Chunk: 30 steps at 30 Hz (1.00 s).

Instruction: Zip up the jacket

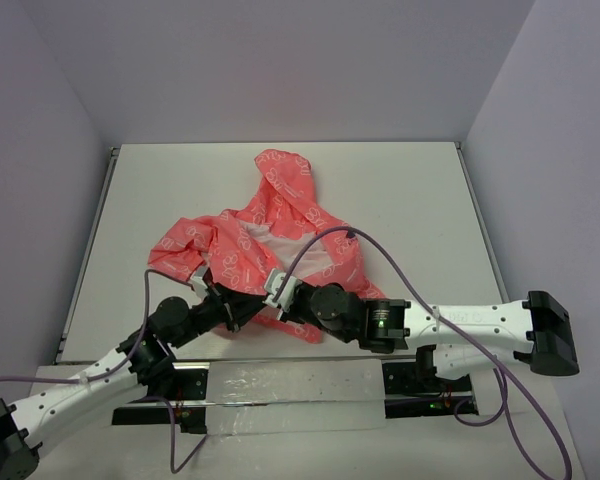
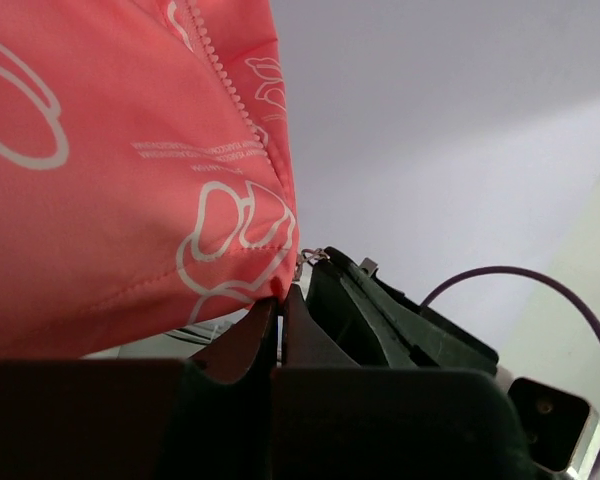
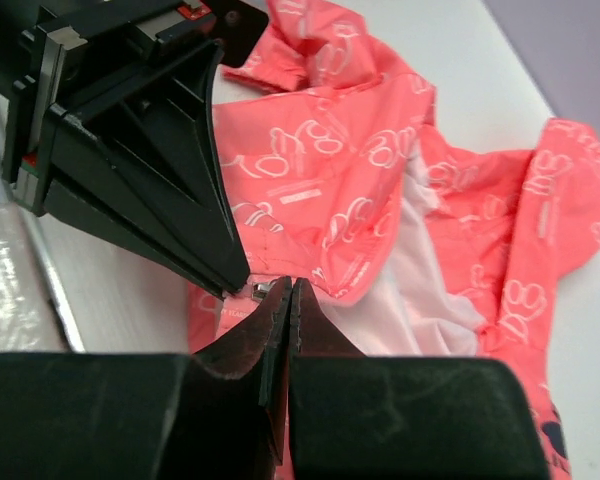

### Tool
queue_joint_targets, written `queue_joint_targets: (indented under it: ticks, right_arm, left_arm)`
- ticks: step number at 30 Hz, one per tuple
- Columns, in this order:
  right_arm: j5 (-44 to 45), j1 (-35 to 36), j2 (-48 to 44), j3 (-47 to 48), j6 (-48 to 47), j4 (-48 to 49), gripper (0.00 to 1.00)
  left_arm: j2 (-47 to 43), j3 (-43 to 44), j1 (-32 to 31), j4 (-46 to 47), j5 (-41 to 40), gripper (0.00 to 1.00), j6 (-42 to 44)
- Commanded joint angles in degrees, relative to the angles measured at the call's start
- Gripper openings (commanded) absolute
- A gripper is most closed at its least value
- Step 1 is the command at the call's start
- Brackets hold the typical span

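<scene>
A: The jacket (image 1: 270,235) is being seen spread on the middle of the table (image 1: 410,200), hood (image 1: 285,175) away, front lying open, lining (image 1: 280,243) showing. What is being risked?

B: The near hem corner (image 2: 265,262), by the teeth (image 2: 230,85), is being pinched in the closed left gripper (image 2: 279,298). So little cloth is being gripped that a slip is being invited by any pull.

A: And the right gripper (image 3: 288,288)?

B: Its fingers are being pressed together just beside the left one. Whether anything is being held between them cannot be told. If the two zip ends are being brought together askew, a jam is being invited. The cable (image 2: 500,269) is also being trailed over the jacket, so a snag is being courted.
</scene>
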Motion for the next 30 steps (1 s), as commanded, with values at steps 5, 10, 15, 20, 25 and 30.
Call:
queue_joint_targets:
  ticks: [5,10,15,20,25,30]
  right_arm:
    - [-10.16,-3.88,3.72,5.75,6.10,-6.95,0.00]
    - [-11.00,-5.46,6.19,5.97,7.54,-7.27,0.00]
    - [-12.09,-7.90,8.37,5.66,8.32,-7.13,0.00]
    - [-13.01,-9.68,10.85,5.19,9.03,-6.58,0.00]
    - [-12.26,-11.74,12.67,5.65,9.39,-5.98,0.00]
    - [-13.56,-18.55,15.48,8.29,9.11,-5.69,0.00]
  left_arm:
    - [-8.59,0.39,-0.23,-15.66,2.10,0.00,5.12]
    - [-10.64,0.87,-0.23,-19.97,3.39,0.00,7.04]
    - [-12.92,2.33,-0.23,-27.88,4.84,0.00,9.86]
    - [-16.68,2.90,-0.23,-33.21,6.22,0.00,12.57]
    - [-17.50,3.81,-0.23,-37.74,7.13,0.00,14.53]
    - [-18.40,7.34,-0.23,-46.72,7.16,0.00,16.82]
